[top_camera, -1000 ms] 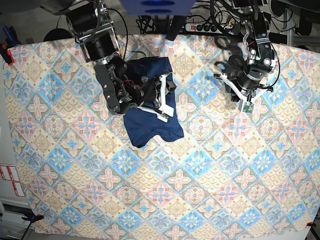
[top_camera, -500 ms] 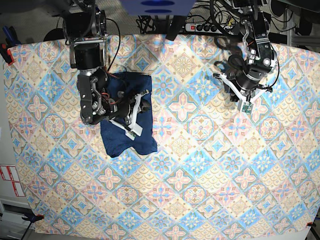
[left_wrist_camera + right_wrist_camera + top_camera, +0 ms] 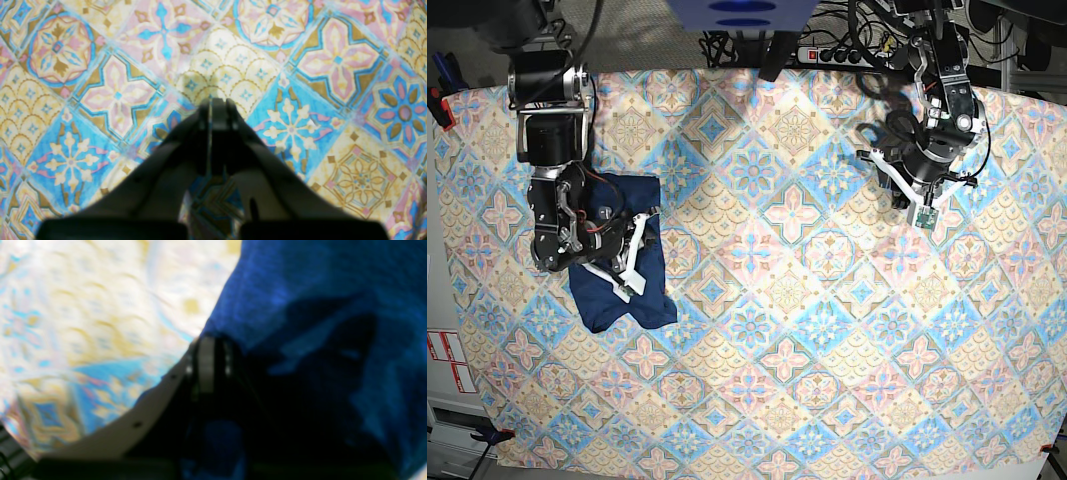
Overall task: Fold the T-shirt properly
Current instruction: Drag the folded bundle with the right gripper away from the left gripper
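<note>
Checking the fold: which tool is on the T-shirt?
The right tool, clamping the navy T-shirt; the left tool hangs shut above bare tablecloth.

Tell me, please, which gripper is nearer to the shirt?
The right gripper: it sits on the shirt, pinching the fabric. The left gripper hangs over bare tablecloth far across the table.

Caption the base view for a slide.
Right claw grips the folded T-shirt on the patterned tablecloth; left claw idle.

Pastel tile-patterned tablecloth point(image 3: 807, 330) spread flat, power strip point(image 3: 842, 54) beyond its far edge; red-printed labels point(image 3: 447, 360) at left
</note>
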